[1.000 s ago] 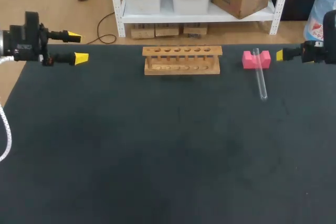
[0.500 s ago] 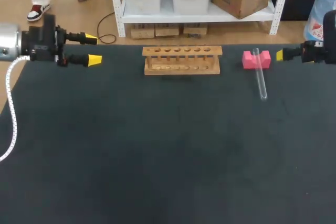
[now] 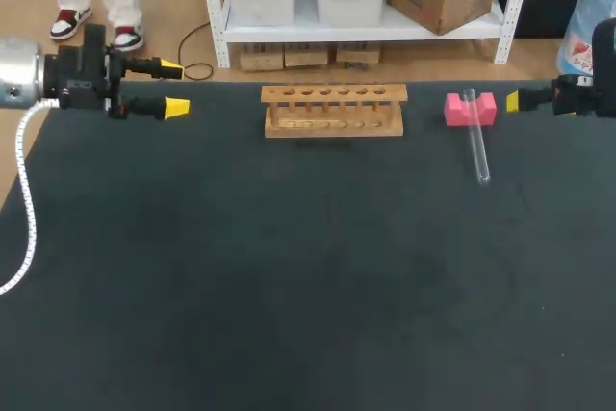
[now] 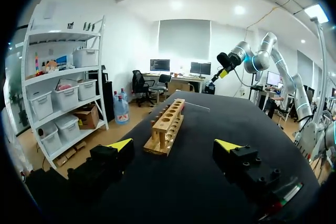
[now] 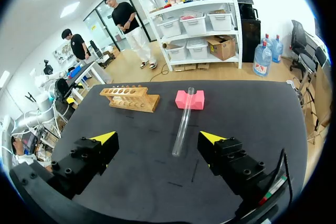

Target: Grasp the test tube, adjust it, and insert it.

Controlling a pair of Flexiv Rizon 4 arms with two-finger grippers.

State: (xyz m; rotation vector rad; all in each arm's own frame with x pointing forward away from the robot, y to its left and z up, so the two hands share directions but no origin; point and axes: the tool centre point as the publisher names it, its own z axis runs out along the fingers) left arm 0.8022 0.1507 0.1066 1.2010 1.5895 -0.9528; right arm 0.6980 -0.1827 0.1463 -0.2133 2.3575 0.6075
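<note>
Test tube: clear glass, lying on the black table, far end propped in the notch of a pink block, near end resting on the table surface. Wooden test-tube rack: single row of holes, standing at the far middle of the table, well apart from the block, on its left. Right pincer: fingers spread wide, gripping nothing, at the table's right edge near the block, with the tube ahead of it. Left pincer: fingers likewise spread, gripping nothing, over the far left corner, well apart from the rack.
</note>
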